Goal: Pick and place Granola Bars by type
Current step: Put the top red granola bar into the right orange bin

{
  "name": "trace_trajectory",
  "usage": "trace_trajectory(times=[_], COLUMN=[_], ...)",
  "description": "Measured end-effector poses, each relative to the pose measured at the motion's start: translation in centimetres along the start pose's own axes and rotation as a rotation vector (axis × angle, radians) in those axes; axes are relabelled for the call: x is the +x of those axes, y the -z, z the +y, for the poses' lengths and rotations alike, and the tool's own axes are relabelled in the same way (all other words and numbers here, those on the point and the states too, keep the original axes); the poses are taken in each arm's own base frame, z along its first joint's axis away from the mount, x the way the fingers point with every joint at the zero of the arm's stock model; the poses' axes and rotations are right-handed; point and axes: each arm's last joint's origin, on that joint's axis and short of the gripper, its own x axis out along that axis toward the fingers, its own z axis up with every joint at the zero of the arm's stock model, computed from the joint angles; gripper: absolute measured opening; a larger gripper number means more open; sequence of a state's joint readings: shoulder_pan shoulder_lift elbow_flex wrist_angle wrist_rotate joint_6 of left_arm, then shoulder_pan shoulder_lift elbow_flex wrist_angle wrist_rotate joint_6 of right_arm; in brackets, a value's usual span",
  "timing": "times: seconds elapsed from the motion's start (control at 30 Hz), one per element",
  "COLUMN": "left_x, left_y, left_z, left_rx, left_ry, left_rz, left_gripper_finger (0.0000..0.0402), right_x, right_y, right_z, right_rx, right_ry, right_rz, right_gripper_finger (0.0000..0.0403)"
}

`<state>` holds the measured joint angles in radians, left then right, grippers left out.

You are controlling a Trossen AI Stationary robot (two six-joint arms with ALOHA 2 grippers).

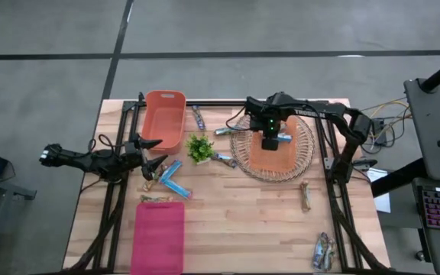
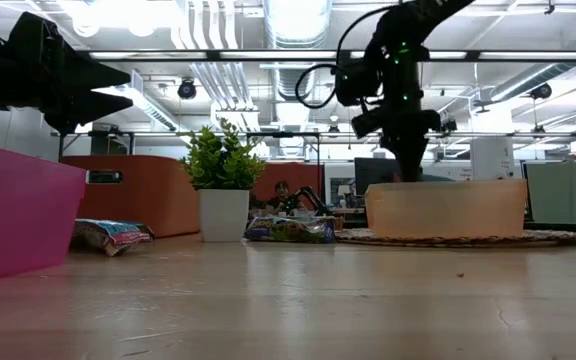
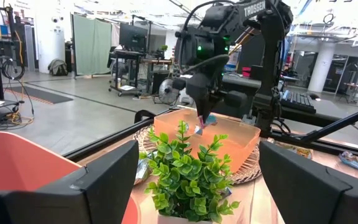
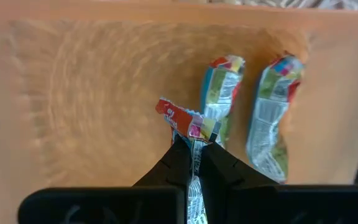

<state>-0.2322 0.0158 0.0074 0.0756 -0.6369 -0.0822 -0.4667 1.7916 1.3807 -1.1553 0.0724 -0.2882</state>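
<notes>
Right gripper (image 4: 194, 149), fingers pinched on blue granola bar (image 4: 188, 124), hung over pale orange bin (image 1: 272, 159) at your 2 o'clock; placing underway. You needed release beside two bars (image 4: 247, 118) inside. Left gripper (image 1: 150, 155) waited spread at 9 o'clock.

Small green plant (image 1: 199, 147) mid-table

Bare tabletop (image 1: 243, 221) lies open between the pink bin (image 1: 157, 237) and the woven tray (image 1: 305, 153). The small plant (image 1: 199, 147) and scattered bars (image 1: 170, 177) crowd the middle passage.
</notes>
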Motion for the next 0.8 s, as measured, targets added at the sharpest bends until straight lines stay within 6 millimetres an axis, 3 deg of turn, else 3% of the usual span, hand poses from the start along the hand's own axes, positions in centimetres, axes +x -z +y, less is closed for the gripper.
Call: trace_trajectory(times=[0.33, 0.53, 0.8], left_x=[0.0, 0.0, 0.0], left_y=[0.0, 0.0, 0.0], left_z=[0.0, 0.0, 0.0], left_rx=[0.000, 0.000, 0.000], left_ry=[0.000, 0.000, 0.000], left_rz=[0.000, 0.000, 0.001], left_gripper_finger=[0.0312, 0.0312, 0.0312], right_x=[2.6, 4.7, 4.6], right_y=[-0.4, -0.9, -0.8], right_z=[0.3, 0.2, -0.2], right_rx=[0.029, 0.030, 0.029], right_ry=[-0.058, -0.073, -0.067], right_rz=[-0.083, -0.027, -0.030], right_gripper_finger=[0.0011, 0.0011, 0.0012])
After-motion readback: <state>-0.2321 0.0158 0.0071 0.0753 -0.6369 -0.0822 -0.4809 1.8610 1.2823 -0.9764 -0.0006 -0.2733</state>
